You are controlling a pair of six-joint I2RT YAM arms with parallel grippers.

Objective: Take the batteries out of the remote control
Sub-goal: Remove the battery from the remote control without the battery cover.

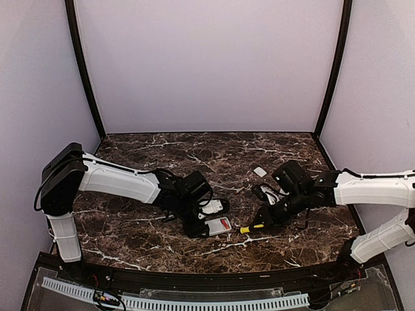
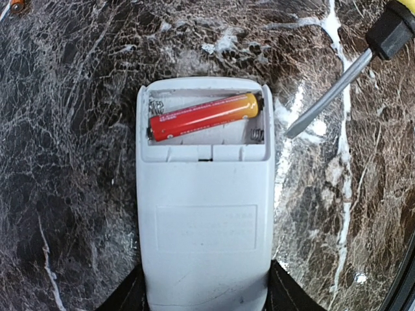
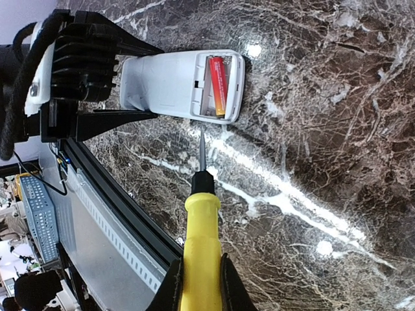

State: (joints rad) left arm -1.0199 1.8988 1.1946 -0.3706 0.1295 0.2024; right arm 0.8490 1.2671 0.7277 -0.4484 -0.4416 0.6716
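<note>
The white remote control [image 2: 204,214] lies back-up on the marble table, its battery bay open. One red and orange battery [image 2: 204,116] lies slightly askew in the bay; the slot beside it shows bare springs. My left gripper [image 2: 204,288] is shut on the remote's lower end. My right gripper [image 3: 201,278] is shut on the yellow-handled screwdriver [image 3: 201,240]. Its blade tip [image 2: 295,129] rests just right of the bay, apart from the battery. In the top view the remote [image 1: 218,225] sits between the left gripper [image 1: 200,227] and the right gripper [image 1: 267,216].
A small flat white cover [image 1: 259,172] lies on the table behind the right gripper. The white piece [image 1: 213,206] just behind the held remote is part of the left gripper. The table's black front rail [image 3: 123,201] runs close to the screwdriver.
</note>
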